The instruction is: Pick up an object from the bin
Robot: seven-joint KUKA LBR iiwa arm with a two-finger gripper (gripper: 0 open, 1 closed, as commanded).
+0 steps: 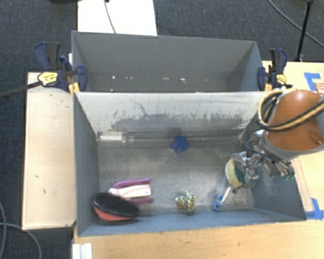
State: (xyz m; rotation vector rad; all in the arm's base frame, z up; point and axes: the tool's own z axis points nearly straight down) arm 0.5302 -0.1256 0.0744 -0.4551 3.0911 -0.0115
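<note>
Orange cover (297,120) on the arm's wrist sits highest, above the right side of the grey bin (167,58), and the gripper (247,171) hangs below it, low over the bin floor by the right wall. Whether the gripper is open or closed cannot be told, nor whether it has hold of anything.

Far to the gripper's left, in the near-left corner, lies a black brush (114,206) with a red underside. A pink and white pack (132,189) lies just beside it, on the side towards the gripper. Well away, up and to the left along the far wall, lies a clear tube (110,137).

A round yellowish disc (232,172) with a green edge stands tilted right against the gripper's left side. A thin stick with a blue tip (222,196) lies just below and left of the gripper, near the front wall. A speckled yellow-green ball (185,201) lies further left along that wall. A small blue scrap (179,143) lies up and left, near the far wall.
</note>
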